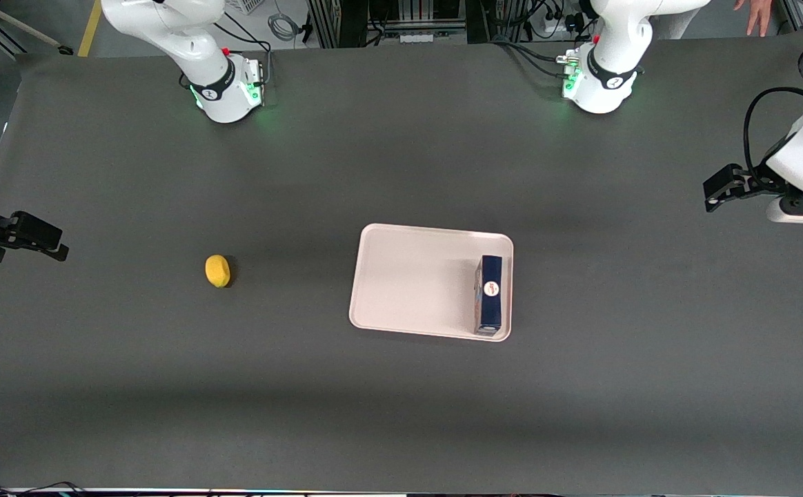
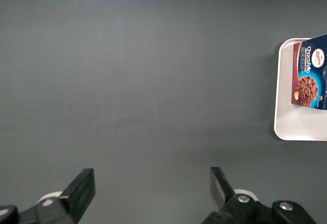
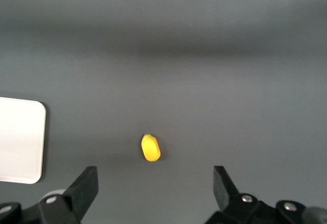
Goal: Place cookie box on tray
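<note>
Gripper (image 2: 150,188) is hanging wide open and empty over bare table (image 1: 401,400), well apart from the tray (image 1: 408,283).

The cookie box (image 1: 491,295) is sitting inside the tray along its edge toward the working arm, long axis running toward the front camera, "Chocofello" showing above a cookie picture.

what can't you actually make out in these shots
- Box and tray: cut off by the left wrist view's edge.
- Box logo text: too small in the front view.
- Gripper, open over bare table toward the working arm's end: only the fingers show in the wrist view.
</note>
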`<move>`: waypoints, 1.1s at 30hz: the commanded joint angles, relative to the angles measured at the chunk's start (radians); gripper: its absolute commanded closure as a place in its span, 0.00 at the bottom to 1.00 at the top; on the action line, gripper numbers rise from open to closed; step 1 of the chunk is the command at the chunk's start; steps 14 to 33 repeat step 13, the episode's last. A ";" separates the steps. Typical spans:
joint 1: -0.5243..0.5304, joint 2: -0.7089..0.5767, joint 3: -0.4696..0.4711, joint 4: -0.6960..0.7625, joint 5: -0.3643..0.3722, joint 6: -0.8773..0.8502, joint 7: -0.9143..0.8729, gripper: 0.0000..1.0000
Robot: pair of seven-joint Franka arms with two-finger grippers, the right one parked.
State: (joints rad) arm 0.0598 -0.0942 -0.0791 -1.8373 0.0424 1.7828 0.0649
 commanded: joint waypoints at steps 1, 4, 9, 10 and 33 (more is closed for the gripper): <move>0.011 -0.030 -0.007 -0.027 0.011 0.009 0.019 0.00; 0.012 -0.030 -0.008 -0.027 0.013 0.015 0.019 0.00; 0.011 -0.030 -0.007 -0.027 0.013 0.018 0.019 0.00; 0.011 -0.030 -0.007 -0.027 0.013 0.018 0.019 0.00; 0.012 -0.030 -0.007 -0.027 0.013 0.017 0.019 0.00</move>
